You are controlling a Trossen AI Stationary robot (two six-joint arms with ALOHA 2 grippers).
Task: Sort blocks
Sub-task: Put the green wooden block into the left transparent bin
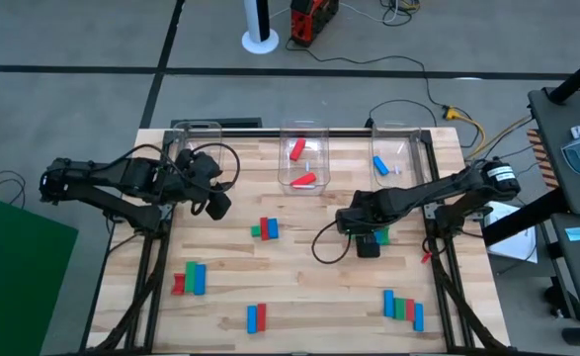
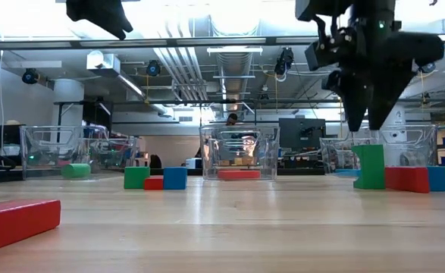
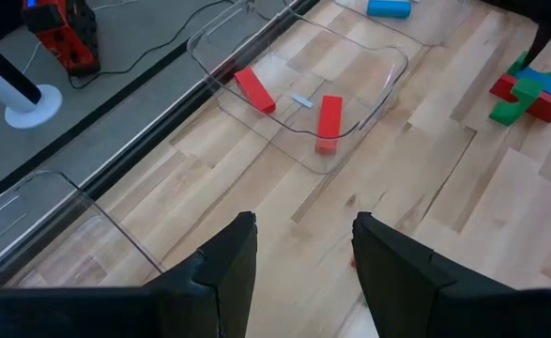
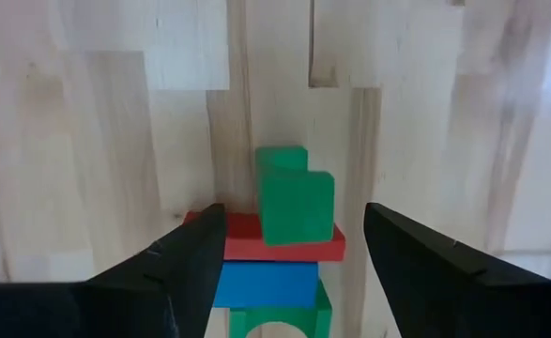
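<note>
The right gripper (image 4: 294,258) is hanging wide open directly over a small pile of blocks, where an upright green block (image 4: 297,200) is standing against a red block (image 4: 256,238) beside a blue one (image 4: 266,282). The green bar looks light, rigid and smooth, so pinching its flat long sides seems safest. Farther off, the left gripper (image 3: 298,272) is waiting open near the clear bins (image 3: 378,89)
</note>
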